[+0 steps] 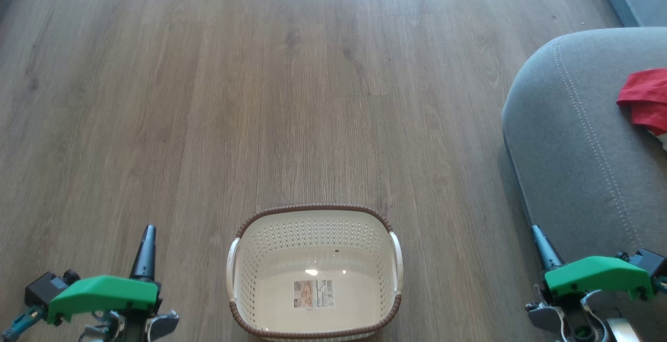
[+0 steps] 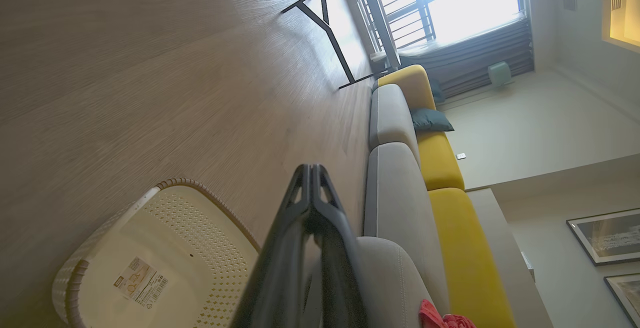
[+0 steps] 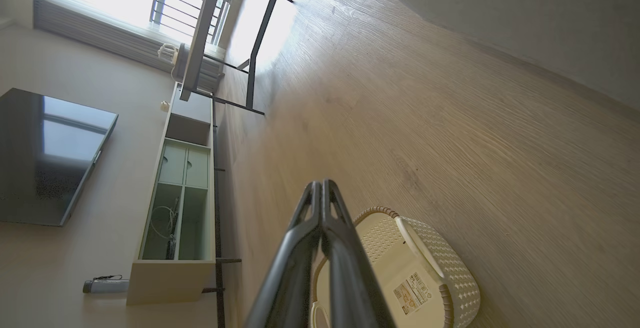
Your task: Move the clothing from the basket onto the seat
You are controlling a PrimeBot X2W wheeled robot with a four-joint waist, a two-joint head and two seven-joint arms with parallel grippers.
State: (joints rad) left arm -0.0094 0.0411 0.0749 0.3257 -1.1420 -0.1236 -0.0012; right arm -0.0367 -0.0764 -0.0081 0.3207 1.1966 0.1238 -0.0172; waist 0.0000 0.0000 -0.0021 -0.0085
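clothing (image 1: 645, 97) on the seat (image 1: 568, 138) — seemingly bunched; basket (image 1: 312, 227) well apart

The left gripper (image 2: 311, 169) has its two dark fingers pressed tight together. The basket (image 2: 195, 223) sits on the wood floor (image 2: 125, 68), near the grey seat (image 2: 387, 278). Some red clothing (image 2: 434, 317) lies on the seat.

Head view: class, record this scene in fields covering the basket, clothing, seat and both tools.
seat: grey, at right
basket: on the floor, left of the seat, empty except for a label
clothing: red, lying on the seat
left tool: shut, holding nothing
right tool: shut, holding nothing
task: appears not done
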